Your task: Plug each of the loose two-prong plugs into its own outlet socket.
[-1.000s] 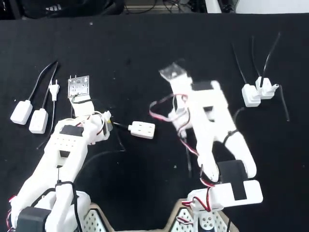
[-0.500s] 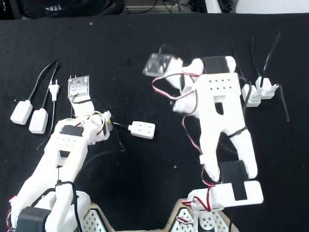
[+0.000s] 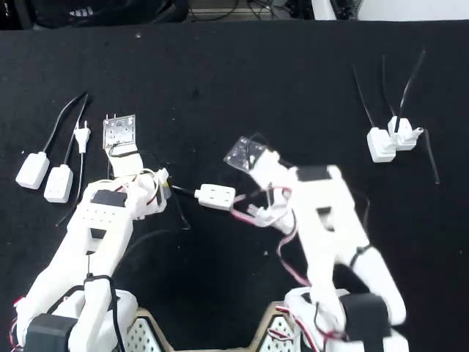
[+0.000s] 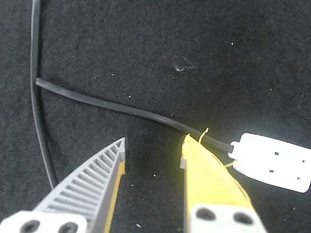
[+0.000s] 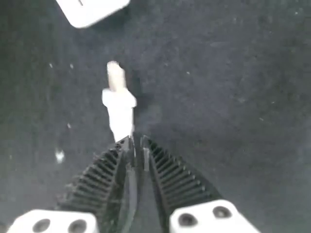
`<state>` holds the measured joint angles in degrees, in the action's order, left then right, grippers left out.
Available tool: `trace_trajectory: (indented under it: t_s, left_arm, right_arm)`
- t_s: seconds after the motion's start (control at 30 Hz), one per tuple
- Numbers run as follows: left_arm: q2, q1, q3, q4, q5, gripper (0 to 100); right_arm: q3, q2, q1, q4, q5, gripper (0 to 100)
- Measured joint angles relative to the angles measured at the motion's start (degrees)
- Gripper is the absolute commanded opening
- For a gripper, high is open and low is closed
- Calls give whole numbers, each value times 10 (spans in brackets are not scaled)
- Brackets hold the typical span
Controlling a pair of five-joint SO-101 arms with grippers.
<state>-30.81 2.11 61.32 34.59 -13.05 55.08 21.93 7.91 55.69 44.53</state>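
A white outlet socket (image 3: 218,196) on a black cord lies mid-table between the two arms. My left gripper (image 4: 154,141) is open just short of that cord (image 4: 121,109), with nothing between its fingers, and the socket (image 4: 272,160) lies off to one side of it. My right gripper (image 5: 136,141) is shut on a small white two-prong plug (image 5: 119,99) that sticks out past its tips. The plug's prongs point roughly toward the socket (image 5: 92,9), with a gap between them. The right arm (image 3: 322,213) leans in close beside the socket.
Two white blocks on black cords (image 3: 45,176) and a small loose plug (image 3: 82,136) lie at the far left. Two more white pieces with cords (image 3: 392,139) sit at the back right. The left arm (image 3: 102,220) stands left of the socket.
The right arm drew back a little at the socket's side. The left arm and the socket have not moved.
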Motion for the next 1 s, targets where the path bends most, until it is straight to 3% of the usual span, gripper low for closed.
trace_trajectory:
  t_s: [0.13, 0.3, 0.63, 1.0]
  left_arm:
    - [0, 0, 0, 0, 0, 188]
    - [0, 0, 0, 0, 0, 188]
    - [0, 0, 0, 0, 0, 188]
    - [0, 0, 0, 0, 0, 188]
  right_arm:
    - [27, 29, 22, -14, -55, 189]
    - [1, 36, 25, 6, -100, 126]
    - [-33, -39, 29, 11, -68, 127]
    - [-36, 2, 34, 44, -64, 126]
